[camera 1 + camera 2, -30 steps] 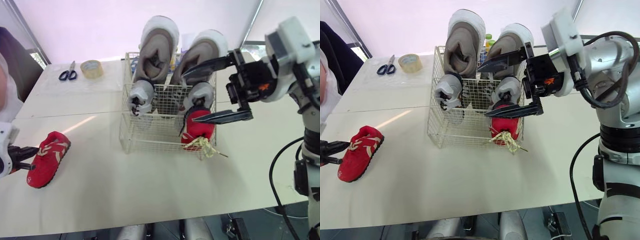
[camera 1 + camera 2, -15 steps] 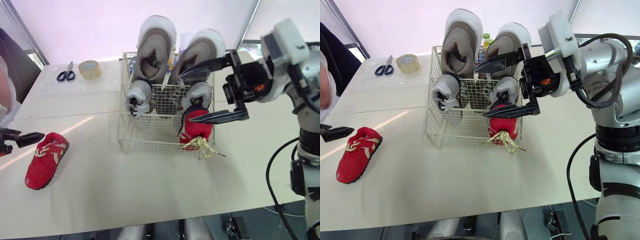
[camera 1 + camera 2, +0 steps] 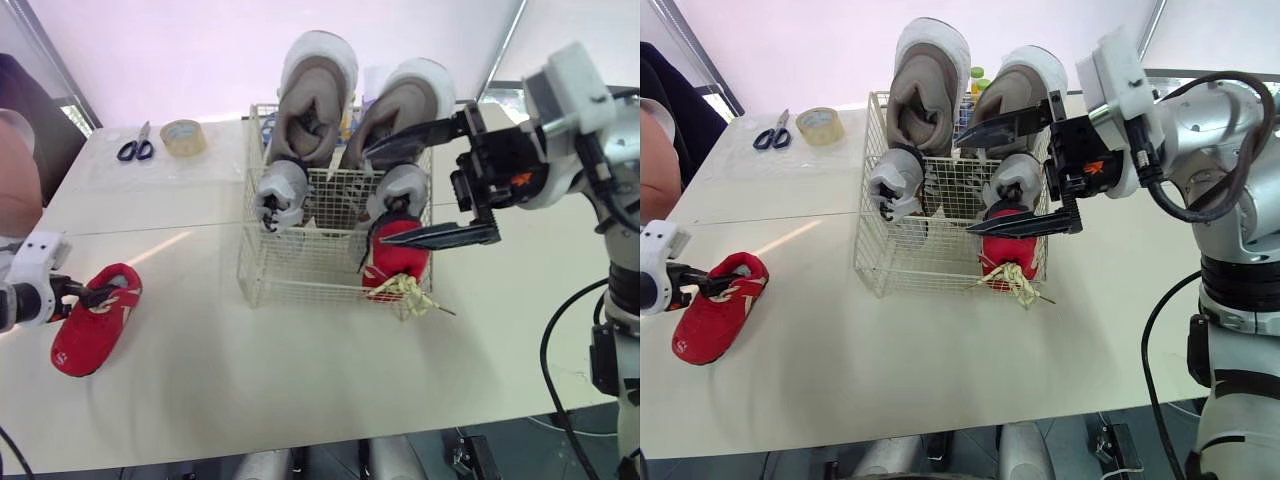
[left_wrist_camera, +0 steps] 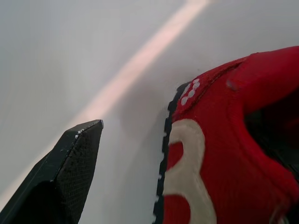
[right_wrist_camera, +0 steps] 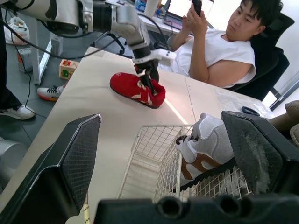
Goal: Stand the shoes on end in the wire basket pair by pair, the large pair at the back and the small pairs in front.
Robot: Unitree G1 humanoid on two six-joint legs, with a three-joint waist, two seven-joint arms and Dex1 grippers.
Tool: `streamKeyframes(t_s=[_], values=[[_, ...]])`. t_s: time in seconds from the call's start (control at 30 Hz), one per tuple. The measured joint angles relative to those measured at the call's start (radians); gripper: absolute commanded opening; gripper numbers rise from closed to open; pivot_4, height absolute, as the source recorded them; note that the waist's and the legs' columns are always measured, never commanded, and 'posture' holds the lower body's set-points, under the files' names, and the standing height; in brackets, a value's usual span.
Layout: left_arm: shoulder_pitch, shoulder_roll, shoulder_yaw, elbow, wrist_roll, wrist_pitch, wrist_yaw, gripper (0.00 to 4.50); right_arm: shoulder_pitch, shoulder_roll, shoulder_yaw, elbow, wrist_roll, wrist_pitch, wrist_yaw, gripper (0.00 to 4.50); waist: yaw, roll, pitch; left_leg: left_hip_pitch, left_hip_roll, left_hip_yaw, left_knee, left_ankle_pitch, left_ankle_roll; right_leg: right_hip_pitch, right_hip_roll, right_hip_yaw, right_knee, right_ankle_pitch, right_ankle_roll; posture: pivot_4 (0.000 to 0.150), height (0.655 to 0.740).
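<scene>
The wire basket [image 3: 300,282] stands mid-table. A large grey pair [image 3: 315,90] stands on end at its back. In front of it stand a small grey-white pair [image 3: 280,195] and one small red shoe [image 3: 398,255] at the front right. Its mate, the red shoe [image 3: 92,322], lies flat on the table at the far left. My left gripper [image 3: 95,293] is open at that shoe's heel, one finger [image 4: 74,158] outside the shoe [image 4: 219,140], the other hidden by the collar. My right gripper [image 3: 378,195] hangs wide open over the basket's right side, holding nothing.
Scissors [image 3: 135,148] and a tape roll [image 3: 183,136] lie at the back left of the table. A person [image 5: 219,46] sits beyond the table's left end. A green-capped bottle [image 3: 978,75] stands behind the basket.
My left gripper drew back from the red shoe, then came forward again to its heel with the fingers apart. The shoe stays flat. The right arm has hardly moved.
</scene>
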Motion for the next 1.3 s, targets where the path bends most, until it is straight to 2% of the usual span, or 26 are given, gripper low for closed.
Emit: streamKeyframes(t_s=[0.07,0.1,0.13,0.37,0.57,0.7,0.77,0.87,0.97,1.07,1.17,1.3], values=[[-0.022,-0.004,-0.018,0.044,0.028,-0.032,0.004,4.49,0.0,-0.01,-0.002,-0.005,0.003,0.006,-0.005,4.5,0.0,0.0,0.0,0.0,0.0,0.0,0.0,0.0,0.0,0.0,0.0,0.0,0.001,0.0,0.0,0.15,0.74],[-0.029,-0.008,-0.024,0.067,0.041,-0.048,0.008,3.95,0.0,-0.014,-0.002,-0.006,0.005,0.009,-0.008,4.5,0.0,0.001,0.0,0.001,0.0,0.0,0.0,0.0,0.0,0.0,0.0,0.0,0.001,0.0,0.0,0.15,0.74],[-0.04,-0.015,-0.026,0.089,0.048,-0.064,0.008,3.65,0.0,-0.016,-0.003,-0.007,0.007,0.012,-0.009,4.5,0.001,0.001,0.0,0.001,0.0,0.0,0.0,0.0,0.0,0.0,0.0,0.0,0.001,0.0,0.0,0.15,0.74],[-0.045,-0.021,-0.034,0.122,0.061,-0.106,-0.022,0.1,0.0,-0.028,-0.003,-0.019,0.015,0.02,-0.019,4.5,-0.007,0.003,-0.002,0.002,0.001,0.0,0.0,0.0,0.0,0.0,0.0,0.0,0.003,0.0,0.0,0.15,0.74],[-0.032,-0.018,-0.01,0.099,0.057,-0.086,-0.04,0.04,0.002,-0.028,-0.003,-0.02,0.017,0.019,-0.027,4.5,-0.008,0.004,-0.002,0.002,0.001,0.0,0.0,0.0,0.0,0.0,0.0,0.001,0.002,0.0,0.0,0.15,0.74],[-0.064,-0.043,0.07,0.049,-0.006,0.009,-0.017,0.04,0.009,-0.029,-0.005,-0.018,0.016,0.013,-0.027,4.5,0.0,0.001,0.0,0.001,0.0,0.0,0.001,0.0,0.0,0.0,0.0,0.0,0.001,0.0,0.0,0.15,0.74],[-0.129,-0.093,0.157,-0.043,-0.076,0.027,0.011,0.04,0.011,-0.029,-0.004,-0.015,0.013,0.009,-0.026,4.5,0.014,-0.003,0.002,-0.002,0.001,-0.004,0.005,0.0,0.0,0.0,0.001,-0.004,0.002,0.0,0.0,0.15,0.74],[-0.257,-0.213,0.298,-0.296,-0.225,0.019,0.084,0.04,0.011,-0.029,-0.004,-0.014,0.008,0.003,-0.026,4.5,0.028,-0.005,0.002,-0.004,-0.001,-0.003,0.009,0.0,0.0,0.002,0.0,-0.005,-0.001,0.001,0.001,0.15,0.74],[-0.333,-0.303,0.343,-0.472,-0.308,-0.015,0.16,0.04,0.011,-0.033,-0.005,-0.011,0.007,0.003,-0.026,4.5,0.024,-0.004,0.001,-0.004,-0.002,0.0,0.01,-0.001,0.002,0.002,-0.001,-0.002,-0.002,0.003,0.003,0.15,0.74],[-0.373,-0.463,0.324,-0.598,-0.354,-0.076,0.261,0.04,0.011,-0.038,-0.005,-0.002,-0.001,0.003,-0.026,4.5,0.023,-0.005,0.002,-0.005,-0.001,0.0,0.01,0.0,0.001,0.004,0.0,-0.003,0.0,0.003,0.003,0.15,0.74],[-0.39,-0.591,0.273,-0.678,-0.345,-0.144,0.373,0.04,0.011,-0.061,-0.008,0.008,-0.005,0.002,-0.026,4.5,0.024,-0.005,0.002,-0.005,0.0,-0.001,0.01,0.001,-0.001,0.004,0.0,-0.003,0.002,0.003,0.003,0.15,0.74],[-0.378,-0.658,0.152,-0.745,-0.273,-0.261,0.409,0.04,0.01,-0.068,-0.017,0.007,-0.007,0.003,-0.031,4.5,0.023,-0.005,0.002,-0.005,0.0,0.0,0.01,0.001,-0.001,0.004,0.0,-0.002,0.002,0.003,0.003,0.15,0.74]])
